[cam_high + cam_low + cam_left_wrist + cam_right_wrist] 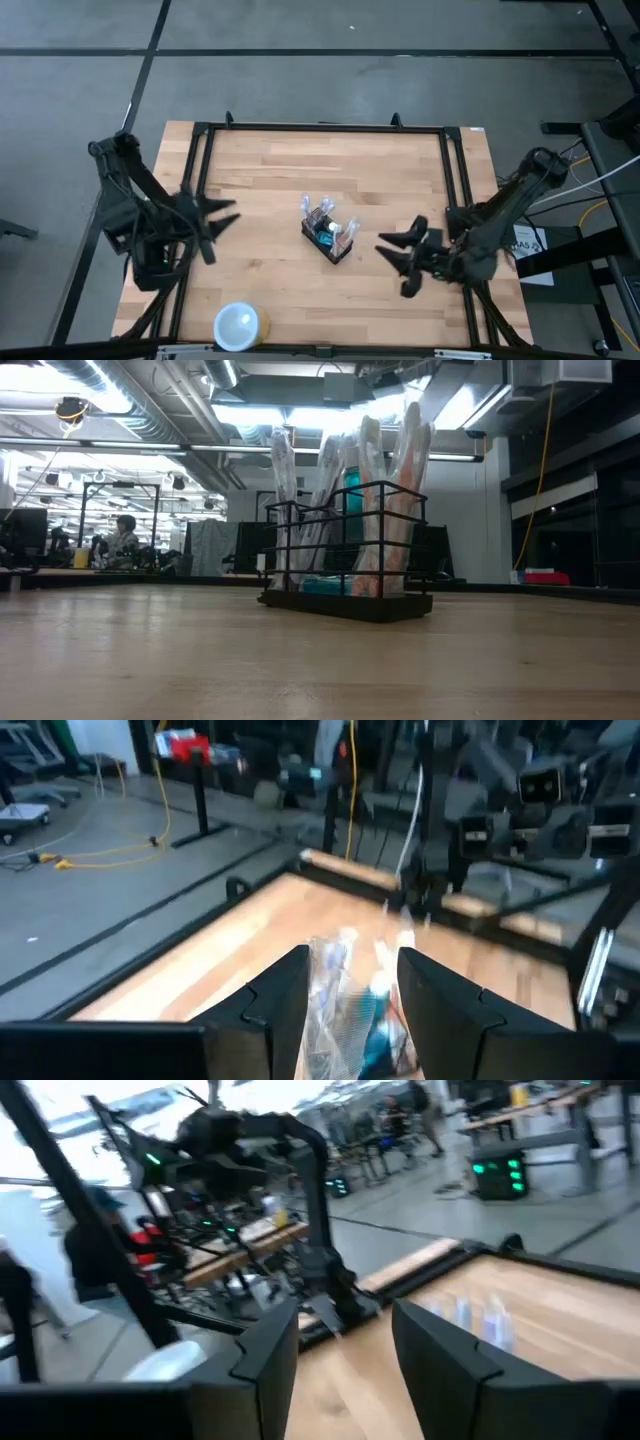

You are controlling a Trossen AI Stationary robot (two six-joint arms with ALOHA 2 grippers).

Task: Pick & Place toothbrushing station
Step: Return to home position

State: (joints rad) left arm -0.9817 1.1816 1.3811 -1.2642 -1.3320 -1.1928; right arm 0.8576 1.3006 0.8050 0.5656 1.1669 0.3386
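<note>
Saw toothbrushing station [329, 236] at worktop [270, 170] centre, wrapped toothbrushes [400, 460] upright inside. Found left claw [226, 213] spread wide near left edge, right claw [392, 268] spread wide near right edge

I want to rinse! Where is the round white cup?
High view: the round white cup sits at the picture's lower left, on the left claw side, well apart from the black wire caddy.

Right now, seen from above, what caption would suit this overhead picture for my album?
Wire caddy of wrapped toothbrushes mid-table, flanked by the open left gripper and open right gripper, neither touching it.
</note>
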